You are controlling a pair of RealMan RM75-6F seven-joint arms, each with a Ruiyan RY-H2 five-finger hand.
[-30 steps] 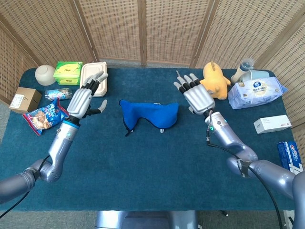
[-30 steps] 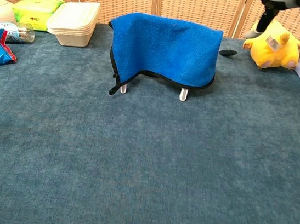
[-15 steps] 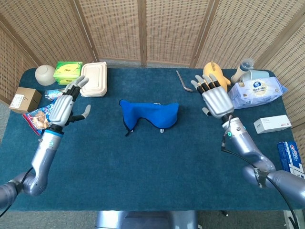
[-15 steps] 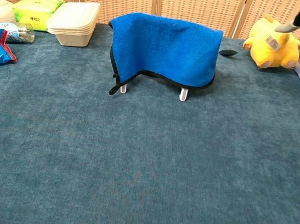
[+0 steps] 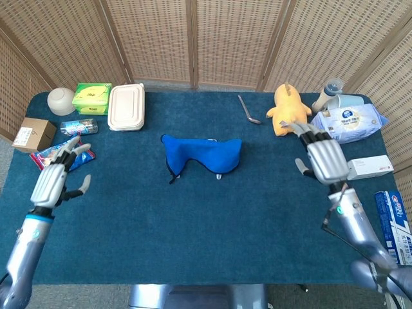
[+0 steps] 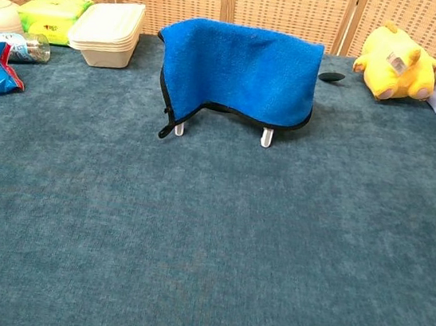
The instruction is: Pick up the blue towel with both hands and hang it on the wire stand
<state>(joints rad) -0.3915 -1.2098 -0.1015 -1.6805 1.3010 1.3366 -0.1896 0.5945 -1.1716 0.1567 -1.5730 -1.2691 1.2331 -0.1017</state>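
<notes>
The blue towel [image 5: 203,154] [image 6: 242,71] is draped over the wire stand in the middle of the table. Only the stand's white feet [image 6: 266,137] show below the cloth in the chest view. My left hand [image 5: 55,181] hovers far to the left of the towel, fingers spread, holding nothing. My right hand [image 5: 324,159] hovers far to the right, fingers also apart and empty. Only a fingertip of my right hand shows in the chest view.
At back left stand a white bowl [image 5: 62,100], a green pack [image 5: 92,98], a lidded white box [image 5: 126,106], a small bottle [image 5: 79,126], a cardboard box [image 5: 33,134] and a snack bag [image 5: 53,156]. At right: yellow plush [image 5: 287,107], spoon [image 5: 247,111], wipes pack [image 5: 347,124], white box [image 5: 367,167].
Both hands have drawn back from beside the towel, outward and toward the near edge of the table, and all but left the chest view. The towel stays on the stand.
</notes>
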